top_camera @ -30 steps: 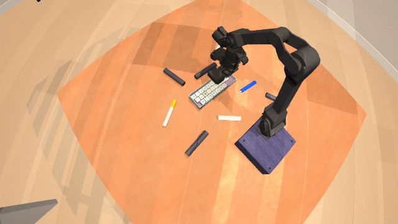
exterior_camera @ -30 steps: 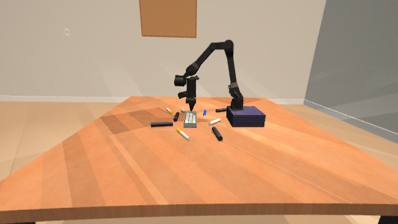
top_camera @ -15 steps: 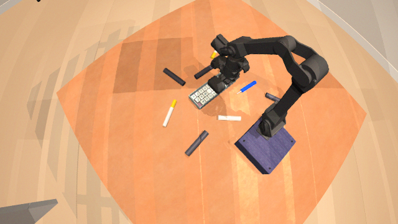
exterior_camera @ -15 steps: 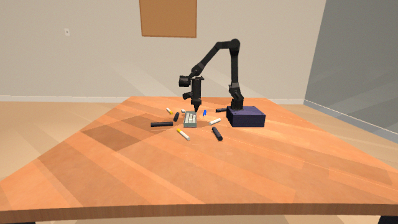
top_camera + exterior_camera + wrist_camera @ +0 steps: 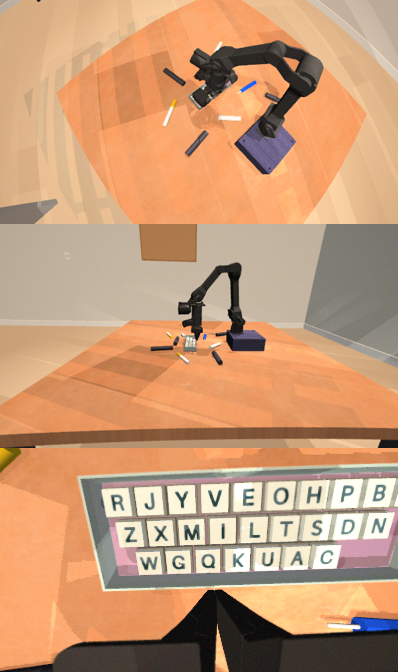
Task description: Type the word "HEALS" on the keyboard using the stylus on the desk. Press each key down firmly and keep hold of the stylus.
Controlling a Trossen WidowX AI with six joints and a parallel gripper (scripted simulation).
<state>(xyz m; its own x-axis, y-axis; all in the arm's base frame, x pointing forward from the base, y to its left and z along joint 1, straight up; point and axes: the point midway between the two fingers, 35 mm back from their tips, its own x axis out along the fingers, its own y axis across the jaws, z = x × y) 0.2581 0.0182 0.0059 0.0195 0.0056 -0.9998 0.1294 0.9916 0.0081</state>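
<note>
The black gripper (image 5: pixel 217 82) (image 5: pixel 197 338) (image 5: pixel 214 596) of my arm points downward at the long edge of the grey-green, tray-shaped keyboard (image 5: pixel 199 107) (image 5: pixel 189 349) (image 5: pixel 222 581). Its jaws are pressed together at the tips, with nothing pinched between them. In the wrist view I see the fingertips just outside the keyboard's rim, below the Q and K keys; I cannot tell their height above the desk. The cream square keys stand in three rows, with H, E, L, A and S all legible.

The blue stylus with a thin white tip (image 5: pixel 248 86) (image 5: pixel 204 336) (image 5: pixel 375 624) lies on the orange-brown wooden desk (image 5: pixel 140 162) (image 5: pixel 199 398) (image 5: pixel 35 558), near the keyboard and apart from the gripper.

Around them I note a plain white cylinder (image 5: pixel 229 118) (image 5: pixel 214 345), a white cylinder with a yellow end (image 5: pixel 169 112) (image 5: pixel 183 358), and a dark grey cylinder (image 5: pixel 196 143) (image 5: pixel 217 358). The arm stands on a dark purple block-shaped base (image 5: pixel 267 158) (image 5: pixel 249 345).
</note>
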